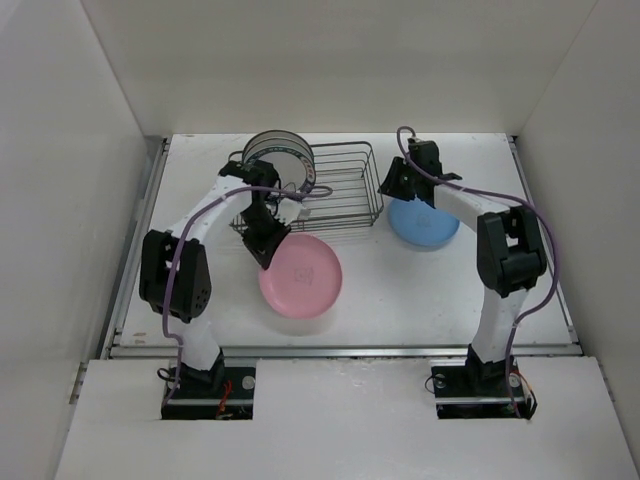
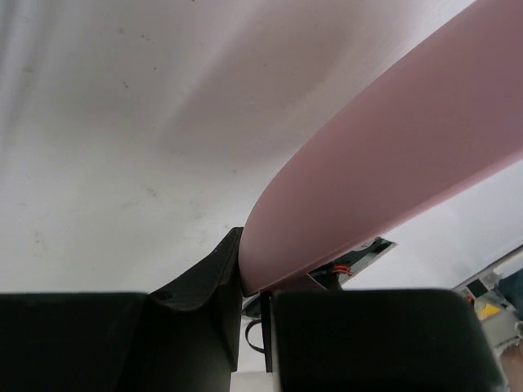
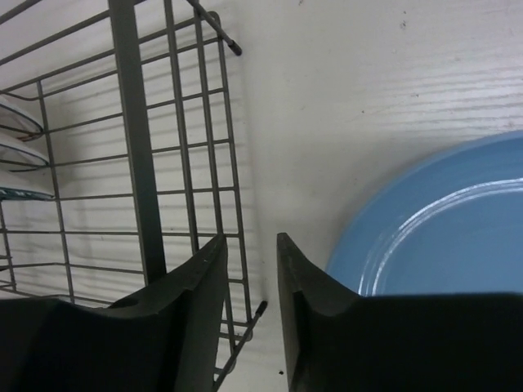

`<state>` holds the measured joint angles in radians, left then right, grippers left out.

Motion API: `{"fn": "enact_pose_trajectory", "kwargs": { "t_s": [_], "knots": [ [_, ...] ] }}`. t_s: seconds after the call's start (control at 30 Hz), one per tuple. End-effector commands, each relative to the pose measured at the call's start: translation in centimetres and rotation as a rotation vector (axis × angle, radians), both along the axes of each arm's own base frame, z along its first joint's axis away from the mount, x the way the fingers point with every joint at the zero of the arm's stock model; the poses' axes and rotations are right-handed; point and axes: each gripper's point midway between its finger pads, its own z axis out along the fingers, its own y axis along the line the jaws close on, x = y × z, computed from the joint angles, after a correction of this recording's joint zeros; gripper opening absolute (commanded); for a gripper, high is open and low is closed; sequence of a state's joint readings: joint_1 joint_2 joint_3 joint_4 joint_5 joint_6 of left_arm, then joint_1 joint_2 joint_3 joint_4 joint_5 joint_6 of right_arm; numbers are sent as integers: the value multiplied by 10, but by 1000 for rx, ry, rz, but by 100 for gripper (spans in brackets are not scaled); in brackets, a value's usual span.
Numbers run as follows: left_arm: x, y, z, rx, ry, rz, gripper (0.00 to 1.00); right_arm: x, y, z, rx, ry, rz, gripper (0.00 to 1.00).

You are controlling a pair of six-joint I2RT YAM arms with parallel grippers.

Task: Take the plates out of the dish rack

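The pink plate point(image 1: 300, 277) lies low over the table in front of the dish rack point(image 1: 345, 190). My left gripper point(image 1: 265, 250) is shut on its far left rim; the left wrist view shows the pink rim point(image 2: 384, 171) pinched between my left gripper's point(image 2: 249, 278) fingers. The light blue plate point(image 1: 425, 225) lies flat on the table right of the rack. My right gripper point(image 1: 392, 185) is open and empty, between the rack's right end point(image 3: 204, 163) and the blue plate point(image 3: 441, 229). Three plates point(image 1: 275, 155) stand upright at the rack's left end.
White walls enclose the table on the left, back and right. The rack's right half holds nothing. The table's front edge point(image 1: 340, 350) runs just ahead of the pink plate.
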<state>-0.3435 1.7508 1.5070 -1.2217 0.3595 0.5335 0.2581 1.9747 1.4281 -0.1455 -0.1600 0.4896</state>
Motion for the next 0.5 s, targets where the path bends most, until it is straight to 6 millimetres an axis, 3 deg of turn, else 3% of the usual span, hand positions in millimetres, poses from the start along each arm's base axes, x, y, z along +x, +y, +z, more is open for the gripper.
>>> {"fn": "enact_pose_trajectory", "kwargs": {
  "t_s": [0.0, 0.17, 0.37, 0.4, 0.43, 0.47],
  "knots": [
    [-12, 3, -16, 62, 43, -44, 0, 0, 11, 43, 35, -101, -24, 39],
    [-12, 4, -35, 142, 50, -65, 0, -4, -12, 62, -7, -129, -147, 41],
    [0, -13, -17, 62, 14, -41, 0, -10, -16, 95, 14, -199, -156, 46],
    [0, -16, -13, 49, 17, -32, 0, -11, -14, 104, 14, -224, -133, 49],
    [3, -18, -11, 44, 6, -31, 0, -18, -9, 102, 24, -228, -93, 57],
    [4, -20, -6, 33, 2, -31, 0, -25, -7, 122, 40, -282, -54, 61]
  ]
}}
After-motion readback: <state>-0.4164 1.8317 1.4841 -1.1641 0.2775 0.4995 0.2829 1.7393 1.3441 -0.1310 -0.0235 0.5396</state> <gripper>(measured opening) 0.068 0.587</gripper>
